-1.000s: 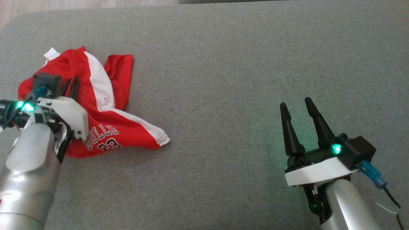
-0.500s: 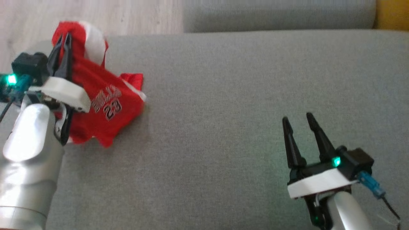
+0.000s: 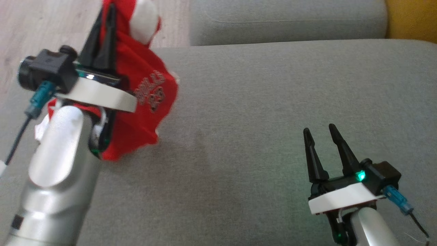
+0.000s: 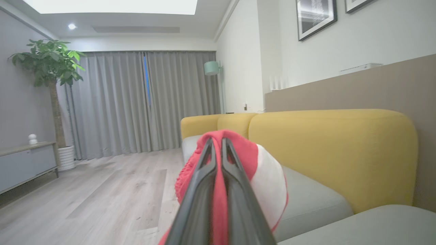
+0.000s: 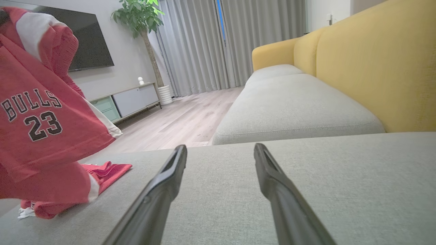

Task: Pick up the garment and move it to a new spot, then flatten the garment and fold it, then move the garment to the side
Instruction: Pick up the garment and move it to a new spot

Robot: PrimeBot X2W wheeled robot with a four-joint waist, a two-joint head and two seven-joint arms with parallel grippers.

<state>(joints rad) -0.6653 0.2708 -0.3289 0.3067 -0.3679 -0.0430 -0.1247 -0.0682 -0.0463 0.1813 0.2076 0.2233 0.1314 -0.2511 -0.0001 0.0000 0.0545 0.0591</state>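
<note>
Head view: my left gripper [image 3: 107, 10] clamps the red garment [image 3: 143, 119], hem touching the grey cushion [image 3: 256, 102]. My right gripper [image 3: 319, 128] hovers spread above it.

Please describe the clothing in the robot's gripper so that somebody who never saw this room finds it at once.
Over the left end of the grey fabric sofa cushion, the left gripper is shut on a red knit garment and holds it up. Its white stripes and black "BULLS 23" print set it apart from the plain cushion and yellow sofa back.
</note>
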